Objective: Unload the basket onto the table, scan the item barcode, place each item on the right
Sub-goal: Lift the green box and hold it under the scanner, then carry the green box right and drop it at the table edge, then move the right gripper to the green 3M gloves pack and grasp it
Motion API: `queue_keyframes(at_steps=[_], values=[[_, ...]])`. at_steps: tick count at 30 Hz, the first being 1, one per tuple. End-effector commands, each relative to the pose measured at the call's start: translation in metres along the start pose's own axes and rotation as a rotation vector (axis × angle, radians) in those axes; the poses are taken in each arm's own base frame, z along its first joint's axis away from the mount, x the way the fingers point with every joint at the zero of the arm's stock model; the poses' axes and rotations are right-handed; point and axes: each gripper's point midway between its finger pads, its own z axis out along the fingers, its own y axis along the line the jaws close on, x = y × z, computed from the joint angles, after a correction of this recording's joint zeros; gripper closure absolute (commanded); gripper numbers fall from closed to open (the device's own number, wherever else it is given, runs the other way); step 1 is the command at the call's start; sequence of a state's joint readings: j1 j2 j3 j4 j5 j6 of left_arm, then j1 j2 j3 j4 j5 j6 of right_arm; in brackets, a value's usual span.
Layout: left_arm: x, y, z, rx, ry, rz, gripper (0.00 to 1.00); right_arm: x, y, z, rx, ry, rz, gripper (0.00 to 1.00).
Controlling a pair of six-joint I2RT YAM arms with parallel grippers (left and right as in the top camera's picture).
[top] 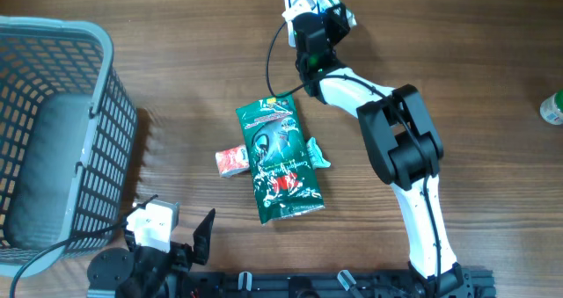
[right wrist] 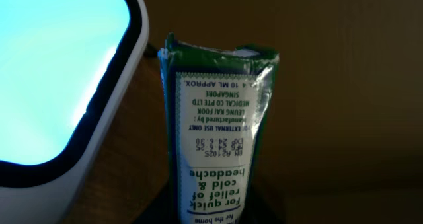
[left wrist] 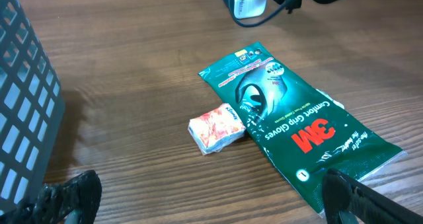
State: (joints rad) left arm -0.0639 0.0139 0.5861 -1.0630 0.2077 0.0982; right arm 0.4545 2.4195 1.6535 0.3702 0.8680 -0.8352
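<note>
Item: a green medicine carton [right wrist: 218, 138] with a white label panel, standing on end in the right wrist view. Its print reads upside down there: relief of cold and headache, external use only, a Singapore maker.
Barcode: I cannot find one on the face that shows.
Where the item is: at the 12 o'clock end of the table, up at the tip of the right arm; the overhead view shows it partly hidden behind the gripper.
Right gripper [top: 318, 18]: closed on the carton's lower end, which sinks into the dark fingers at 6 o'clock of the wrist view.
Scanner [right wrist: 59, 78]: a white-rimmed unit with a glowing pale-blue window, just beside the carton at its 9 o'clock, with a narrow gap between them.
Left gripper [top: 176, 223]: jaws spread wide and holding nothing, low at 7 o'clock of the table.
Gloves packet [top: 280, 162]: a green 3M Comfort Grip Gloves pack, flat at the table's centre.
Small packet [top: 233, 160]: red and white, touching the gloves packet at its 9 o'clock.
Basket [top: 101, 43]: grey plastic mesh, at 9 o'clock, well apart from the packets.
Table [top: 457, 52]: brown wood grain.
</note>
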Motion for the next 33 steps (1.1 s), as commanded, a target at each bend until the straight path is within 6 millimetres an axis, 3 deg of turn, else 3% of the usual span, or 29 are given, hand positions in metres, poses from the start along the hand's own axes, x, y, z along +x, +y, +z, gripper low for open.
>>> queue_keyframes(at_steps=[1,5,6,9,11,14,15,16,17,18,19,21,22,24,26,28,29,30,33], values=[[-0.001,-0.002,-0.001,0.012,-0.007,-0.007,0.00,0.019,-0.048,0.002,0.045,0.108,0.228,0.89],[-0.001,-0.002,-0.001,0.012,-0.007,-0.008,0.00,0.101,-0.075,0.026,0.033,0.340,0.274,0.88],[-0.001,-0.002,-0.001,0.012,-0.007,-0.008,0.00,0.141,-0.082,0.035,0.030,0.444,0.285,0.90],[-0.001,-0.002,-0.001,0.012,-0.007,-0.007,0.00,0.230,-0.081,0.048,-0.082,0.651,0.361,0.92],[-0.001,-0.002,-0.001,0.012,-0.007,-0.008,0.00,0.282,-0.077,0.052,-0.195,0.763,0.460,0.92],[-0.001,-0.002,-0.001,0.012,-0.007,-0.007,0.00,0.363,-0.095,0.057,-0.245,0.903,0.652,0.92],[-0.001,-0.002,-0.001,0.012,-0.007,-0.007,0.00,0.378,-0.099,0.058,-0.253,0.922,0.680,0.90],[-0.001,-0.002,-0.001,0.012,-0.007,-0.007,0.00,0.393,-0.103,0.056,-0.261,0.944,0.692,0.82],[-0.001,-0.002,-0.001,0.012,-0.007,-0.008,0.00,0.403,-0.107,0.056,-0.253,0.960,0.706,0.63],[-0.001,-0.002,-0.001,0.012,-0.007,-0.007,0.00,0.404,-0.108,0.057,-0.260,0.954,0.726,0.45],[-0.001,-0.002,-0.001,0.012,-0.007,-0.008,0.00,0.400,-0.108,0.058,-0.278,0.938,0.743,0.36],[-0.001,-0.002,-0.001,0.012,-0.007,-0.008,0.00,0.388,-0.127,0.060,-0.240,0.909,0.797,0.06],[-0.001,-0.002,-0.001,0.012,-0.007,-0.007,0.00,0.382,-0.138,0.060,-0.214,0.897,0.836,0.00],[-0.001,-0.002,-0.001,0.012,-0.007,-0.007,0.00,0.353,-0.177,0.055,-0.189,0.836,0.974,0.00],[-0.001,-0.002,-0.001,0.012,-0.007,-0.008,0.00,0.303,-0.203,0.044,-0.323,0.703,1.087,0.00],[-0.001,-0.002,-0.001,0.012,-0.007,-0.008,0.00,0.191,-0.211,-0.013,-0.765,0.427,1.218,0.01],[-0.001,-0.002,-0.001,0.012,-0.007,-0.008,0.00,0.164,-0.209,-0.035,-0.888,0.381,1.249,0.00],[-0.001,-0.002,-0.001,0.012,-0.007,-0.007,0.00,0.124,-0.198,-0.077,-1.090,0.376,1.305,0.00],[-0.001,-0.002,-0.001,0.012,-0.007,-0.007,0.00,0.084,-0.157,-0.143,-1.336,0.477,1.230,0.01]])
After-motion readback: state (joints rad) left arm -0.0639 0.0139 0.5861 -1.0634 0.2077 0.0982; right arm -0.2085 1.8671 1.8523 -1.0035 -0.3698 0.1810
